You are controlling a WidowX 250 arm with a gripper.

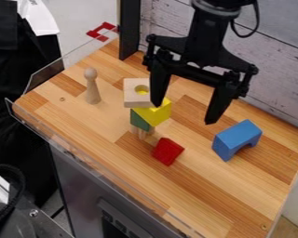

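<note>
A clear rim (45,76) bounds the worktop (195,204) left of a slim wooden peg figure (92,88), which looks easy to tip. Next, a pale holed block (134,98) tops a pile with yellow (156,114) and green blocks (140,121): probably light, stiff wood, best pinched across opposite flat sides. The red block (168,151) lies just in front. The hand (184,113) hangs wide open, one fingertip near the pile; rightmost, the blue arch (237,138) sits well apart, leaving side room.

A whitewashed plank wall (279,69) stands behind the wooden tabletop (207,200), with pale grey floor (83,18) to the left.
</note>
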